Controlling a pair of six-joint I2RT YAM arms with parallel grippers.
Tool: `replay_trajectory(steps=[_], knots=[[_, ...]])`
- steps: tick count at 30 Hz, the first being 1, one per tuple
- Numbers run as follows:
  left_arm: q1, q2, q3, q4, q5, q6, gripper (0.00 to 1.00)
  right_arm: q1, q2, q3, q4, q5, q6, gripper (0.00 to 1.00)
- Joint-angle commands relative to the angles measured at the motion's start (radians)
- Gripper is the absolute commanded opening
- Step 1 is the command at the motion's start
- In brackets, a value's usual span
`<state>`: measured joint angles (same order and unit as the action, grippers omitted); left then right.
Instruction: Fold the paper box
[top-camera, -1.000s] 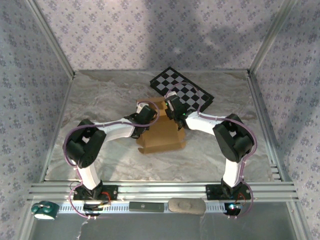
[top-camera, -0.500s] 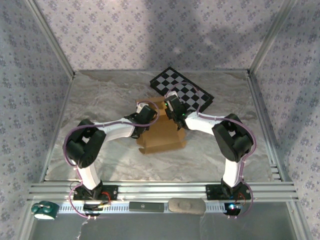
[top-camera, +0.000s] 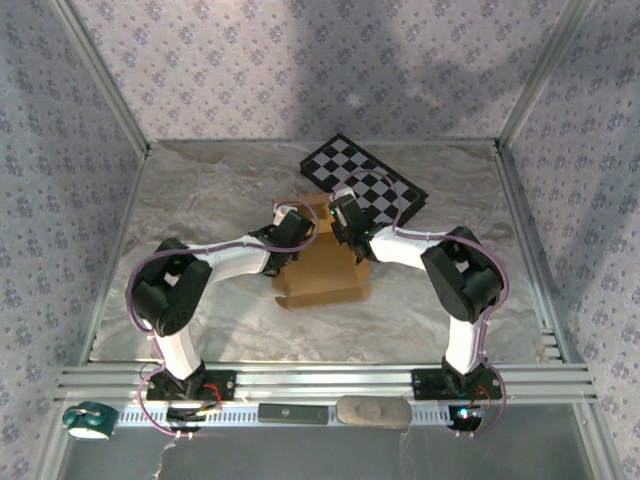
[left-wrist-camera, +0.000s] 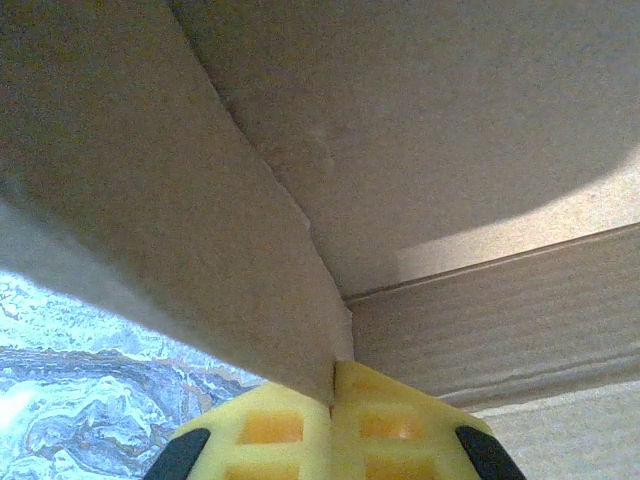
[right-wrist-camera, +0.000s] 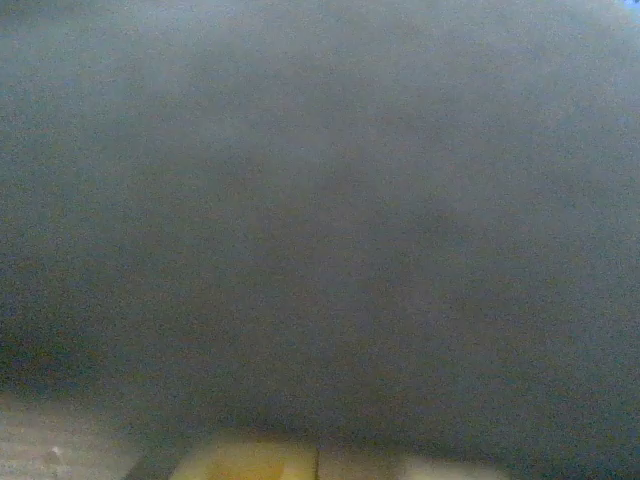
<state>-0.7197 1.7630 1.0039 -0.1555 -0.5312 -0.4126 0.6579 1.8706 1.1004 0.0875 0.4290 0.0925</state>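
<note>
Mid-bench (top-camera: 200, 210), just this side of the checkered board (top-camera: 350, 160): the paper box (top-camera: 325, 275), half-formed, long axis running front to back; reached at its far edge from opposite sides. Left gripper (left-wrist-camera: 332, 385) pressed together, pinching one raised wall of the box edge-on. Right gripper (right-wrist-camera: 318, 462) pressed together too, nosed hard against dark, blurred cardboard; cannot tell whether anything is pinched there. Judged from that: bulk of the box lying nearward of both, toward the bases; left arm nearer the held wall, so probably the one to lead the fold inward.
</note>
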Motion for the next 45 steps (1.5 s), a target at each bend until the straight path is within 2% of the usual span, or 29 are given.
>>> replay_trajectory(steps=[1,2,3,5,7,11,12,14,15,20,21,23,25,26,29,33,37,45], knots=[[-0.005,0.015,0.031,-0.012,0.055,0.021,0.00,0.012,0.031,0.008,-0.043,-0.050,-0.024,0.00],[-0.006,0.015,0.031,-0.013,0.054,0.021,0.00,0.011,0.028,0.006,-0.040,-0.049,-0.025,0.01],[-0.006,0.016,0.032,-0.013,0.054,0.021,0.00,0.010,0.026,0.004,-0.038,-0.051,-0.024,0.07],[-0.004,0.016,0.031,-0.012,0.054,0.020,0.00,0.012,0.022,-0.005,-0.033,-0.047,-0.023,0.29],[-0.005,0.018,0.033,-0.013,0.053,0.020,0.00,0.012,0.021,-0.015,-0.029,-0.045,-0.021,0.35],[-0.004,0.019,0.036,-0.012,0.055,0.019,0.00,0.011,0.032,-0.019,-0.032,-0.055,-0.011,0.34],[-0.005,0.019,0.037,-0.013,0.054,0.018,0.00,0.011,0.036,-0.018,-0.033,-0.058,-0.010,0.28],[-0.005,0.021,0.040,-0.015,0.054,0.018,0.00,0.007,0.041,-0.011,-0.036,-0.062,-0.008,0.09],[-0.005,0.023,0.041,-0.016,0.056,0.018,0.00,0.009,0.038,-0.009,-0.037,-0.062,-0.008,0.02],[-0.006,0.018,0.042,-0.025,0.055,0.008,0.00,0.017,0.008,-0.002,-0.049,-0.044,-0.020,0.00],[-0.005,0.017,0.042,-0.025,0.054,0.006,0.00,0.016,0.001,-0.002,-0.053,-0.043,-0.018,0.10],[-0.004,0.017,0.044,-0.031,0.050,0.001,0.00,0.018,-0.030,-0.017,-0.059,-0.031,-0.004,0.41],[-0.004,0.019,0.045,-0.036,0.047,0.001,0.00,0.017,-0.079,-0.051,-0.058,-0.023,0.018,0.55],[-0.002,0.020,0.047,-0.036,0.048,0.000,0.00,0.014,-0.111,-0.074,-0.057,-0.027,0.032,0.58],[-0.003,0.023,0.049,-0.038,0.047,0.000,0.00,-0.006,-0.211,-0.163,-0.008,-0.091,0.061,0.60],[-0.001,0.023,0.052,-0.039,0.044,0.003,0.00,-0.018,-0.343,-0.318,0.150,-0.205,0.063,0.63],[0.000,0.021,0.050,-0.035,0.042,0.003,0.00,-0.020,-0.440,-0.422,0.247,-0.252,0.056,0.65],[-0.002,0.022,0.051,-0.033,0.037,0.002,0.00,-0.043,-0.592,-0.550,0.317,-0.122,0.159,0.61]])
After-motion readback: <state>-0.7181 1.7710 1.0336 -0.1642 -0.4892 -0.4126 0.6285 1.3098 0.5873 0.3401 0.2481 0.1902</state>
